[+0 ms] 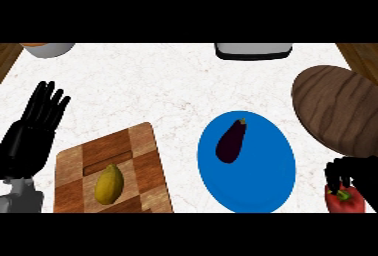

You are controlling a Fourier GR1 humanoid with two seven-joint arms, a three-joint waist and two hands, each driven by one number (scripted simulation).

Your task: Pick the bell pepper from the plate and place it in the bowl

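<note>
Right hand: the black right hand shows at the lower right edge, fingers curled down over the top of the pepper, pinching it near its green stem.
Pepper: red and glossy with a green stem, held off the plate, just beside its right rim and just below the bowl.
Bowl: large, rounded, brown wood with a wavy grain, at the right edge; only its outer surface can be made out from here, so where the opening lies is hard to tell.
Step in hand: carrying. Judged from here, the pepper should rise enough to clear the bowl's rim, travel up the view over the bowl's middle, and only then be released.
Risk: the pepper's smooth, rounded skin may slip in a top pinch, so a slow, level carry seems wise.
Plate: flat, plain blue, round; a dark purple eggplant lies on it.
Board: a checkered wooden board at lower left bears a yellow, pear-shaped fruit.
Counter: white, faintly marbled counter.
Left hand: the left hand rests at the left edge, fingers straight and upward, holding nothing.
</note>
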